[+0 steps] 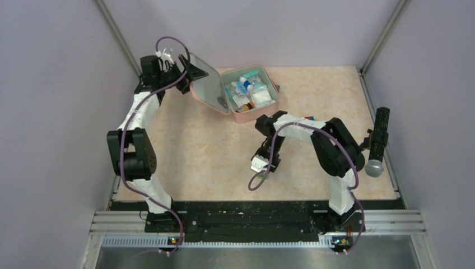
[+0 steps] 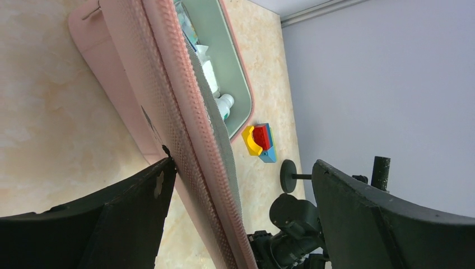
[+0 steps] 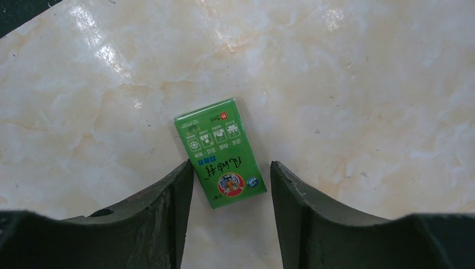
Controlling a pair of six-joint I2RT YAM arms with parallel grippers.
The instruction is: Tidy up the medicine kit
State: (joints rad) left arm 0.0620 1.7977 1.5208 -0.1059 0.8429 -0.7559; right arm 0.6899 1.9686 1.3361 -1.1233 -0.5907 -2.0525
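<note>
The pink medicine kit [image 1: 242, 116] lies open at the back of the table, with bottles and white packets in its grey-green tray. Its lid [image 1: 205, 84] stands tilted up. My left gripper [image 1: 190, 68] is open at the lid's top edge. In the left wrist view the lid's zip edge [image 2: 185, 140] runs between the jaws of the left gripper [image 2: 242, 162], and the left finger [image 2: 140, 202] touches its outer face. My right gripper [image 3: 231, 163] is open, low over the table, with a small green box [image 3: 219, 151] lying flat between its fingers. The right gripper also shows in the top view [image 1: 260, 164].
A stack of yellow, red and blue blocks [image 2: 259, 142] sits on the table right of the kit, mostly behind the right arm in the top view. A black rod with a grey end [image 1: 378, 140] stands at the right edge. Walls close in the sides.
</note>
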